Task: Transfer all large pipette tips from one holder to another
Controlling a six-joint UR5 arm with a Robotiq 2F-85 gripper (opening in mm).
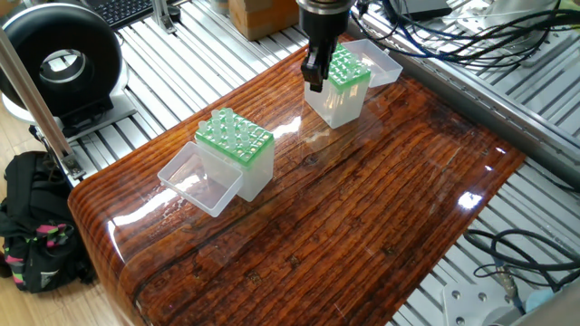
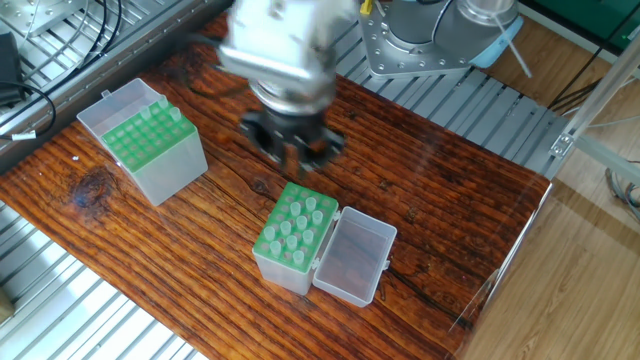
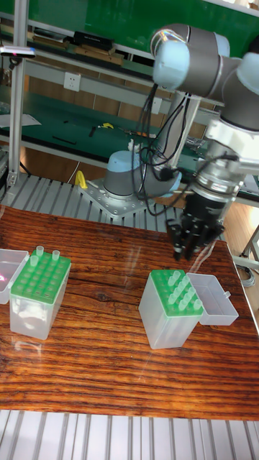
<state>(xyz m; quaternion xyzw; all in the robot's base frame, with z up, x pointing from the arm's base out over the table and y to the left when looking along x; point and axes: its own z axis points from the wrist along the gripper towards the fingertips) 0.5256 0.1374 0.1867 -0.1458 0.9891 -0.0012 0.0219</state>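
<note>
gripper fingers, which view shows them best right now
The tall fixed view: the gripper is sharp, its dark fingers hanging above the nearer tip box. The other fixed view blurs it; one fixed view shows it small and from one side.

A glossy wooden table (image 1: 381, 226) carries 2 open tip boxes (image 1: 234, 154) (image 1: 340, 86), well apart.
</note>
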